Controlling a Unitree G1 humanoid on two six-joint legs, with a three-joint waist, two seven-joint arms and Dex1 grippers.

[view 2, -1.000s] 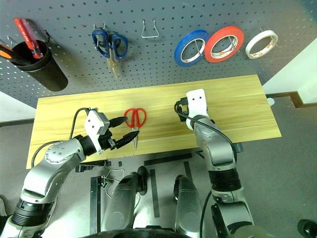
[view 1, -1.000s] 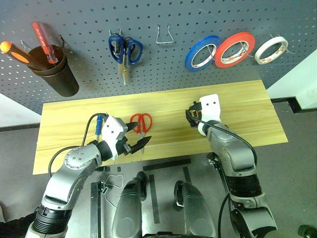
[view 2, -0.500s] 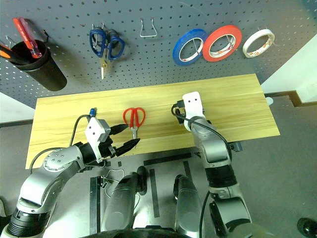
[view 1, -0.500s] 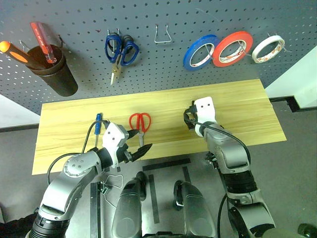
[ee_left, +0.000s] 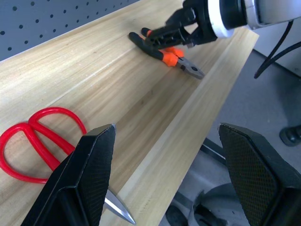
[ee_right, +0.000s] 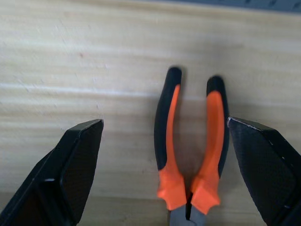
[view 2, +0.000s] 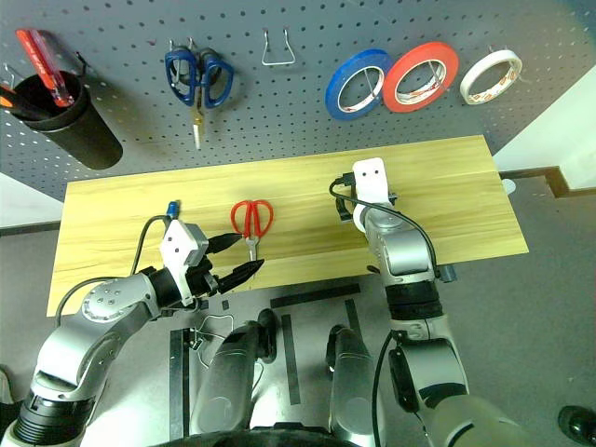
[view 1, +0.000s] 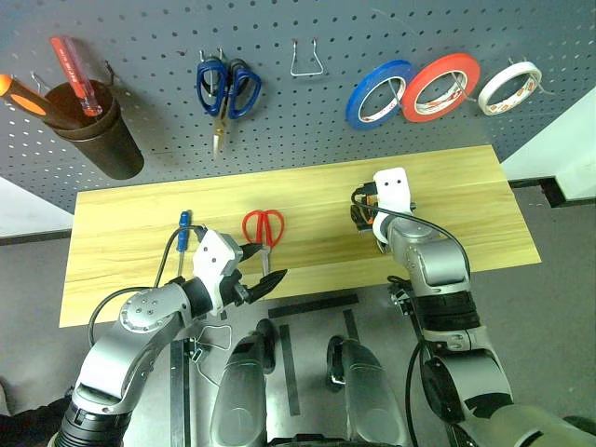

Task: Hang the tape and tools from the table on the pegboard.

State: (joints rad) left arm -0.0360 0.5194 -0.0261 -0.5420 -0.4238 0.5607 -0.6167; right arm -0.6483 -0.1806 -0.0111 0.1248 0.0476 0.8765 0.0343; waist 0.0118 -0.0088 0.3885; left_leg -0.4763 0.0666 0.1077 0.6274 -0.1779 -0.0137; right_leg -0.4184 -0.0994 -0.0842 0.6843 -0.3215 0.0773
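Note:
Orange-and-black pliers (ee_right: 190,150) lie on the light wood table (view 1: 466,186), and my right gripper (ee_right: 167,179) stands open with one finger on each side of their handles. Red-handled scissors (view 1: 264,229) lie left of centre. My left gripper (view 1: 269,263) is open just in front of the scissors' tip, holding nothing. A thin blue-handled screwdriver (view 1: 183,233) lies further left. The whitish tape (view 1: 509,87) hangs at the right end of the dark pegboard (view 1: 158,168).
On the pegboard hang blue-handled scissors (view 1: 226,88), a blue roll (view 1: 379,95), a red-orange roll (view 1: 440,87) and a bare wire hook (view 1: 306,63). A black cup (view 1: 98,135) with two screwdrivers hangs at the left. The table's front edge runs just below both grippers.
My right gripper has reached a little farther across the table, over the pliers. The left gripper stays by the scissors' tip.

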